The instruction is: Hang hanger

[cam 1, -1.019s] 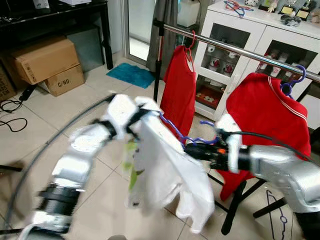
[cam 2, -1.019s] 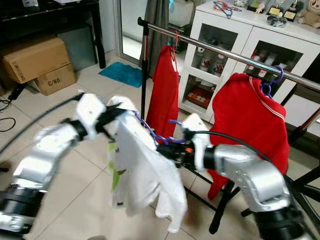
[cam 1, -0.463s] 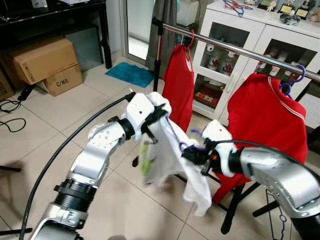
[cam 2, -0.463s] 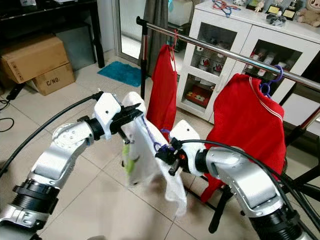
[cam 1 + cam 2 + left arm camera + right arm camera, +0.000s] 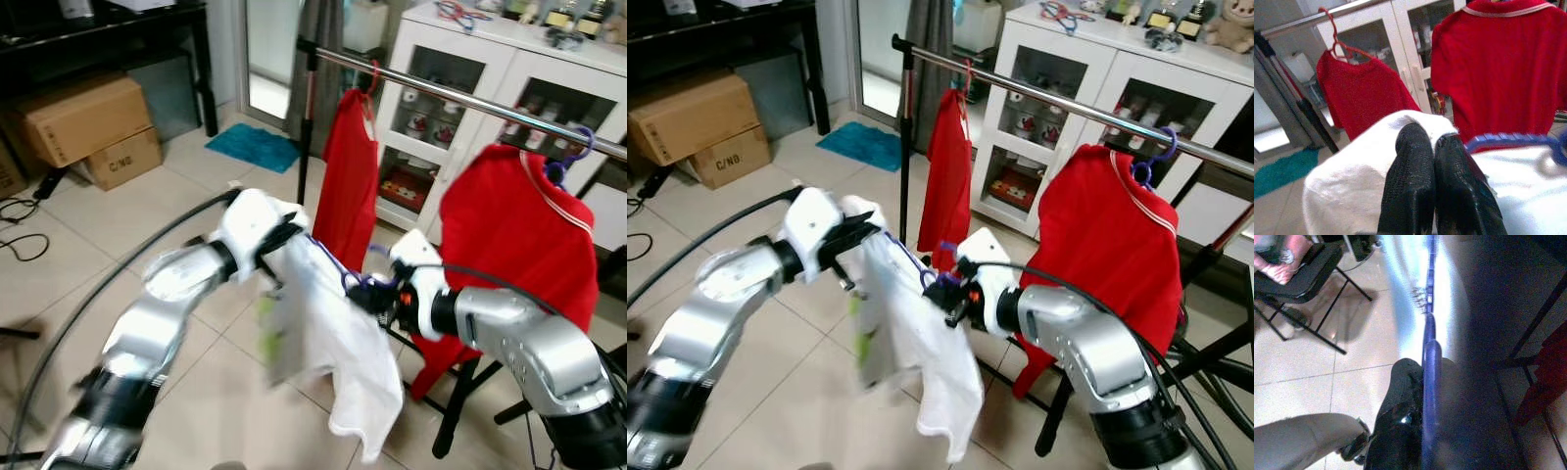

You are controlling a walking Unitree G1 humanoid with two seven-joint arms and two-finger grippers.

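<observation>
While below the rail (image 5: 460, 95): blue hanger (image 5: 345, 277) carries white shirt (image 5: 333, 343)
Left gripper (image 5: 1432, 147): clamped on shirt
Right gripper (image 5: 1418, 382): pinching hanger

Two red shirts (image 5: 350, 166) (image 5: 519, 235) hang on one metal rail (image 5: 460, 95), and one white shirt (image 5: 328, 338) sits on one blue hanger (image 5: 343, 274) between two grippers (image 5: 279, 235) (image 5: 377, 294). Two cardboard boxes (image 5: 83, 113) (image 5: 122, 157) stand far left, near one teal mat (image 5: 257, 147).

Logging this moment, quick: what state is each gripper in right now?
Left gripper: shut on the white shirt, at its shoulder.
Right gripper: shut on the purple hanger, near its hook.
</observation>
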